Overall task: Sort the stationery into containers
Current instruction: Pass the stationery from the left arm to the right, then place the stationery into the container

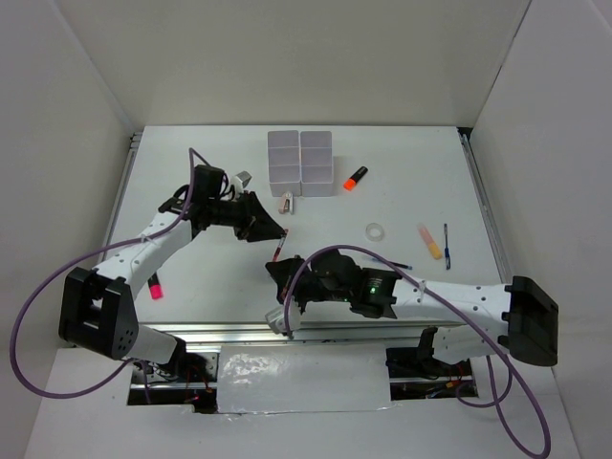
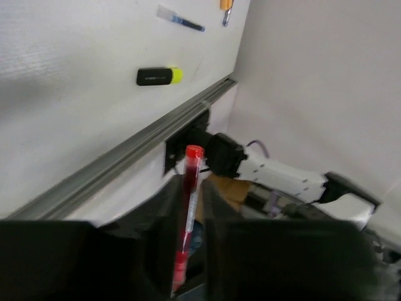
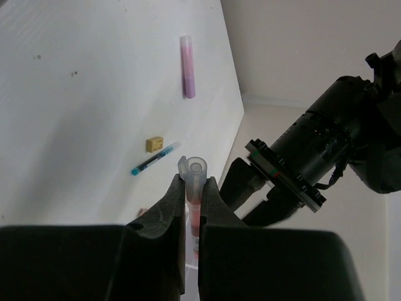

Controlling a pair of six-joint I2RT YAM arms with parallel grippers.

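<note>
My left gripper [image 1: 274,236] is opening around a thin red pen [image 1: 279,251] above the table's middle. In the left wrist view the pen [image 2: 190,188] sticks out past the gripper [image 2: 192,191]. My right gripper [image 1: 285,306] hovers near the front edge, shut on a pen with a clear cap [image 1: 276,321]. The right wrist view shows that cap [image 3: 195,170] above the gripper [image 3: 193,183]. The white containers [image 1: 301,161] stand at the back middle. An orange-and-black highlighter [image 1: 355,178], a clear tape ring [image 1: 377,230] and a blue pen [image 1: 447,245] lie on the table.
A pink marker [image 1: 154,286] lies by the left arm; the right wrist view [image 3: 188,66] shows a pale pink one with a tan eraser [image 3: 153,145] and a blue pen [image 3: 154,159]. A yellow-and-black highlighter [image 2: 159,76] shows in the left wrist view. A pink-and-yellow marker [image 1: 429,241] lies right.
</note>
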